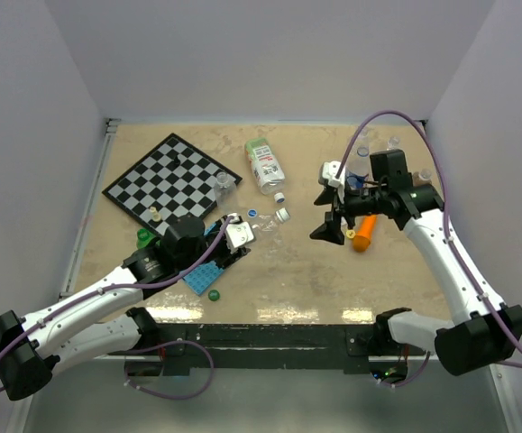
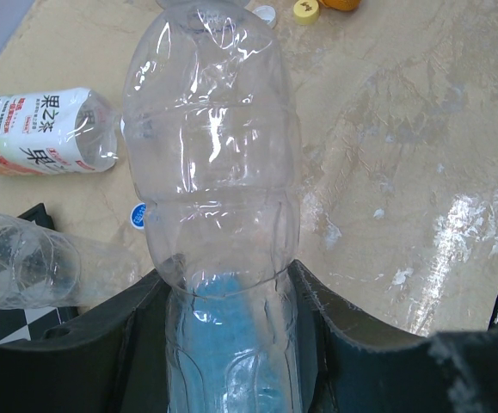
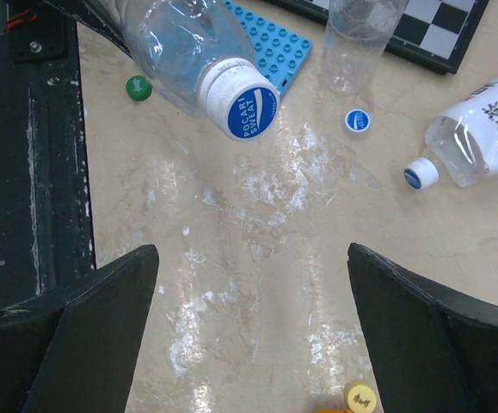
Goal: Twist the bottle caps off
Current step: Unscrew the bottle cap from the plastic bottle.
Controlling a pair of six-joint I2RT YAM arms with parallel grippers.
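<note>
top and wrist views, one moment. left gripper (image 2: 231,277): black fingers (image 2: 102,344) clamped on the lower body of a clear, ribbed plastic bottle (image 2: 214,155), which in the right wrist view crosses in front of a blue studded building plate (image 3: 276,39). the bottle's round white screw cap with a blue printed top (image 3: 242,101) sits on the neck and faces the right gripper (image 3: 249,331), whose fingers stand wide apart, gripping nothing, above the marbled beige tabletop (image 3: 257,224) and apart from the cap. a second plastic bottle with a printed white label (image 3: 489,129) lies on its side, its small blue-topped cap (image 3: 421,175) on the neck. a loose blue cap (image 3: 358,120) lies on the table between the two bottles. a loose green cap (image 3: 138,87) lies near the table's front edge. a black-and-white chessboard (image 1: 170,180) lies at far left. an orange carrot-shaped toy (image 1: 362,236) lies just beside the right gripper.
</note>
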